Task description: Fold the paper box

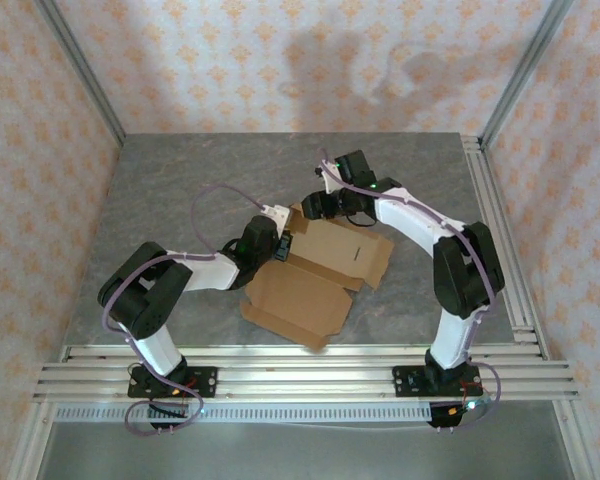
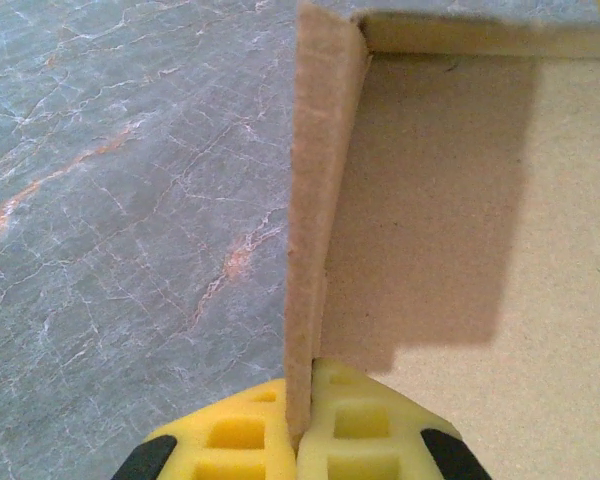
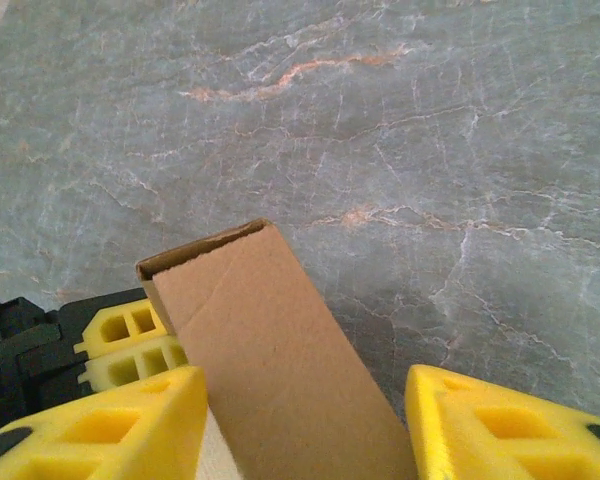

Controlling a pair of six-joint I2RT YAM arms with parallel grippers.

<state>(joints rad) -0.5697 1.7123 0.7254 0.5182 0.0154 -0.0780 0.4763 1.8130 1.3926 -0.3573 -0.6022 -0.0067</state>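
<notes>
Yellow-padded left gripper (image 2: 302, 400) pinches the paper box (image 2: 325, 200) wall, plain from its wrist.

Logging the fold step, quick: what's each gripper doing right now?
Left gripper: closed on the paper box, pinching its upright side wall.
Right gripper: open, astride another flap, not clamping it.

Look left of the left pincer (image 2: 302, 425) and you see a grey stone table (image 2: 110, 200) with thin white cracks and an orange line (image 2: 230, 265) in it. Ahead of the right pincer (image 3: 305, 410) there is another orange streak (image 3: 300, 70) on the table. Far behind both pincers stands a wall (image 1: 280, 60) with little orange flowers and a dim shadow (image 1: 330, 55). Silver rails (image 1: 300, 365) lie on the near side of the pincers. More side rails (image 1: 500, 230) run to the right of the right pincer.
</notes>
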